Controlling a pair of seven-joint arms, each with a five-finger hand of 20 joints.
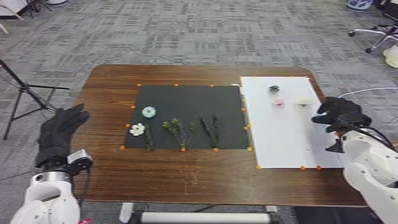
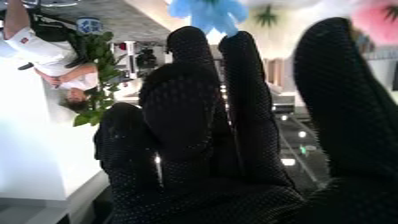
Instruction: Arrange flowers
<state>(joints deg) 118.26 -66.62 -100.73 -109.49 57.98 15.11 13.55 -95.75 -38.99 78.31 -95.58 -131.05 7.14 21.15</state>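
Partly done, I'd say: blooms and stems on the mat, flowers left on the sheet, my right hand only a little spread.

Right hand and arm hide part of the table's right edge. Near the sheet's far edge: dark green bit, too small to name. Right wrist view: blue flower, pink flower cut off by picture's edge.
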